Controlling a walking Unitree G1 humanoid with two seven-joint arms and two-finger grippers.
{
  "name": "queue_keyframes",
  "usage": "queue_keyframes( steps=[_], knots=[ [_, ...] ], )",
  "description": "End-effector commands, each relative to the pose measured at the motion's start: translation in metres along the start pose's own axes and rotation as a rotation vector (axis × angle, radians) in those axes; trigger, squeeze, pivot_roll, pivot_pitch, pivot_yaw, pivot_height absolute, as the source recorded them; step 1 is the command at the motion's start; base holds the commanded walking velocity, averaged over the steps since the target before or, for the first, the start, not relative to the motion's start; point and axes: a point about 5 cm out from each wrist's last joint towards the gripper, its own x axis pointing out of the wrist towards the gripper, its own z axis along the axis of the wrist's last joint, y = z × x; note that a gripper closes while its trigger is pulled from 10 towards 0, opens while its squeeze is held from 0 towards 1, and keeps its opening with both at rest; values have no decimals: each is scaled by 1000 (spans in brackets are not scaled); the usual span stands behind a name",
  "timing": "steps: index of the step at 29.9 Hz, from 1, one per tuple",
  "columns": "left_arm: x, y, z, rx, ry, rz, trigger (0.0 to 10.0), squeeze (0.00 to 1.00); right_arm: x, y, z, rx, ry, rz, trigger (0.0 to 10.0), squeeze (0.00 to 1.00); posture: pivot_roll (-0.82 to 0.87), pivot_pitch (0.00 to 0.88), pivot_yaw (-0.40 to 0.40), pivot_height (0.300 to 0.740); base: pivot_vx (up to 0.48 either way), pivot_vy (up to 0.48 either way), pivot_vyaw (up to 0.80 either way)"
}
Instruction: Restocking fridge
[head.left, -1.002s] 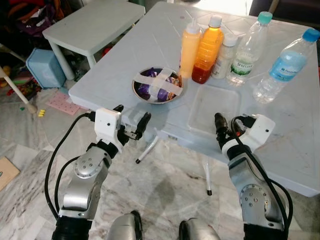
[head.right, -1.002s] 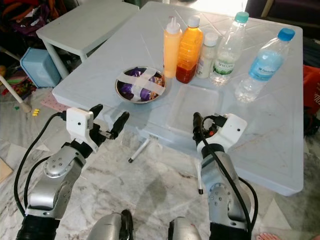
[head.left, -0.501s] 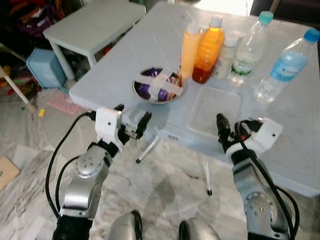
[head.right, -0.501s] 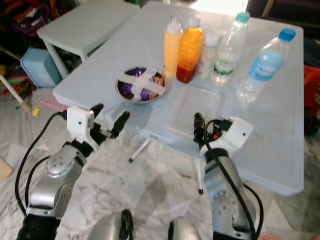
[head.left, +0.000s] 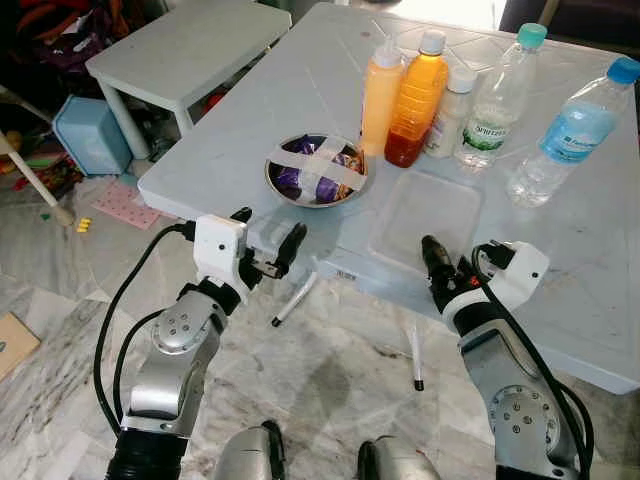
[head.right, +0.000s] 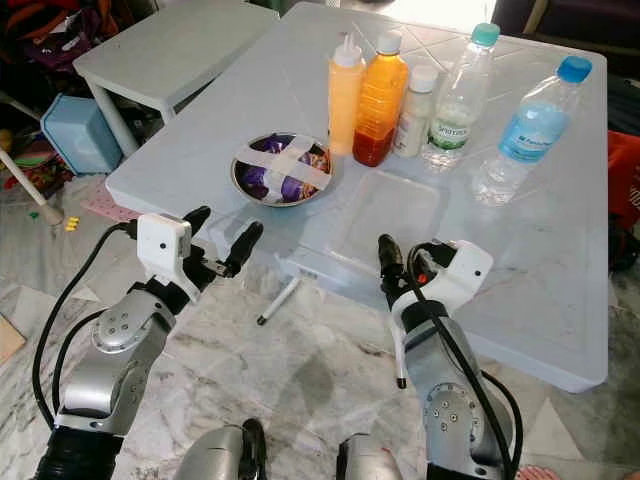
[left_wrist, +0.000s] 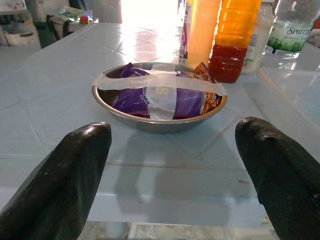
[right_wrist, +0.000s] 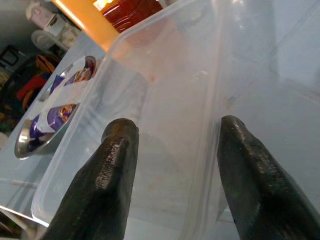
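Note:
A steel bowl (head.left: 316, 170) of purple snack packets, taped across its top, sits near the front of the pale blue table (head.left: 560, 290). My left gripper (head.left: 267, 232) hovers open just before the table edge, facing the bowl (left_wrist: 159, 97). Right of the bowl lies a clear plastic container (head.left: 425, 215). My right gripper (head.right: 402, 268) is open at that container's near rim, its fingers (right_wrist: 115, 170) spread over the container (right_wrist: 170, 90). Behind stand a yellow squeeze bottle (head.left: 380, 95), an orange juice bottle (head.left: 415, 100), a small white bottle (head.left: 452, 110) and two water bottles (head.left: 493, 100) (head.left: 570, 130).
A small white side table (head.left: 180, 50) stands to the left, with a blue bin (head.left: 88, 135) and toys on the floor beside it. Thin table legs (head.left: 415, 350) reach the marble floor below. A red object (head.right: 622, 170) sits past the table's right edge.
My right gripper has shifted slightly left along the container's front rim. The left gripper has barely moved and remains open.

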Motion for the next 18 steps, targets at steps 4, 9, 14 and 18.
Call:
queue_keyframes(
  steps=[4,9,14,18],
  knots=[
    [-1,-1,-2,10,7,-2,10000,0,1,-5,-9,74,33,-51,0,0,-38,141,42,740,0,0,0],
    [-1,-1,-2,12,6,-8,10000,0,3,-7,-7,68,26,-59,0,0,-42,136,41,740,0,0,0],
    [0,-1,-3,13,4,-13,10000,0,5,-8,-6,64,21,-72,0,0,-44,129,38,740,0,0,0],
    [0,-2,-4,14,3,-15,10000,0,8,-12,-3,64,2,-106,0,0,-49,126,34,740,0,0,0]
  ],
)
